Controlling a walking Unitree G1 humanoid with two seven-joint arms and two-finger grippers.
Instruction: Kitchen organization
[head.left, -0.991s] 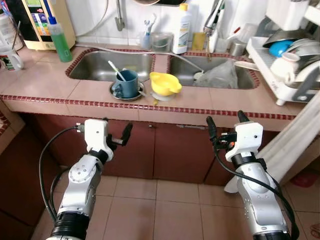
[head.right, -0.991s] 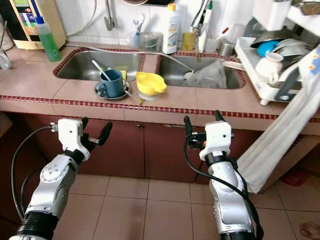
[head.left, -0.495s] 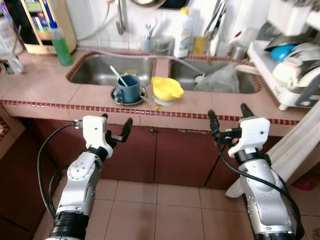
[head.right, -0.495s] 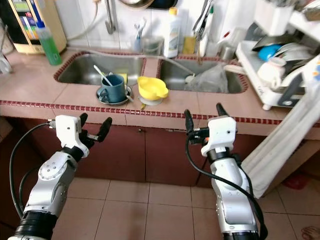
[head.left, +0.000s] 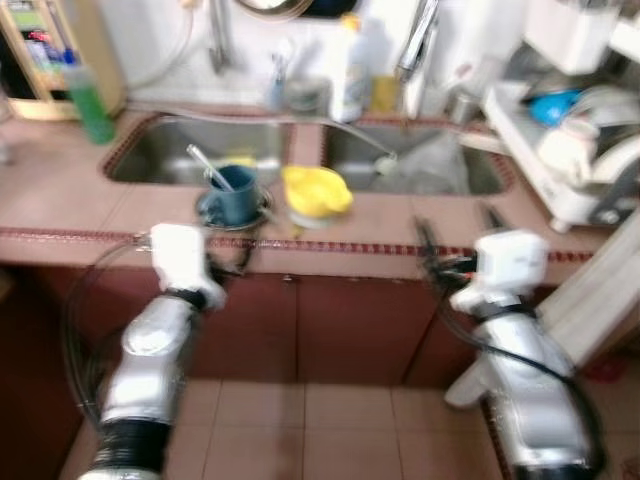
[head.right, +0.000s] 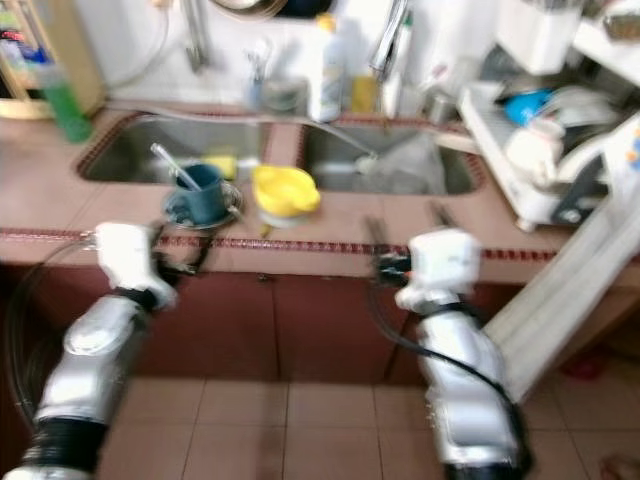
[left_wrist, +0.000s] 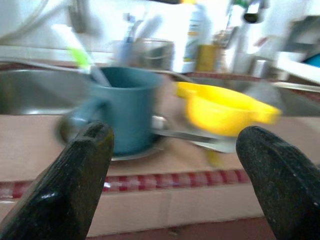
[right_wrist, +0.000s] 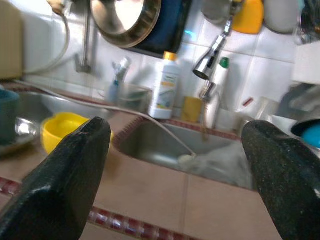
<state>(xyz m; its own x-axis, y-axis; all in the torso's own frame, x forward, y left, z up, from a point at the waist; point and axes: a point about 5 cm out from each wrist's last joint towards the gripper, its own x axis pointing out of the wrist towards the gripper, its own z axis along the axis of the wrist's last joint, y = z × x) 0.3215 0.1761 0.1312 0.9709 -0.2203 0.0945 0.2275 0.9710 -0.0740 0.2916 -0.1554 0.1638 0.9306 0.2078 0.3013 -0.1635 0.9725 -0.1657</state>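
Note:
A dark blue mug (head.left: 232, 190) with a spoon in it stands on a small metal saucer on the tiled counter, in front of the left sink. A yellow bowl-like piece (head.left: 316, 190) sits just to its right. My left gripper (head.left: 228, 262) is held open at the counter's front edge, just below the mug; its wrist view looks at the mug (left_wrist: 127, 110) and the yellow piece (left_wrist: 225, 110) between the open fingers. My right gripper (head.left: 458, 232) is open and empty at the counter edge, in front of the right sink (right_wrist: 165, 145). Both eye views are blurred.
A double sink (head.left: 180, 165) spans the counter (head.left: 60, 205), with bottles and a tap behind. A green soap bottle (head.left: 88, 100) stands at the far left, a white dish rack (head.left: 560, 150) with crockery on the right. Brown cabinet doors (head.left: 340, 330) and a hanging white cloth (head.left: 600, 290) lie below.
The whole picture has shifted left and blurred, so the camera is moving. Both grippers stay open and now sit level with the counter's front edge.

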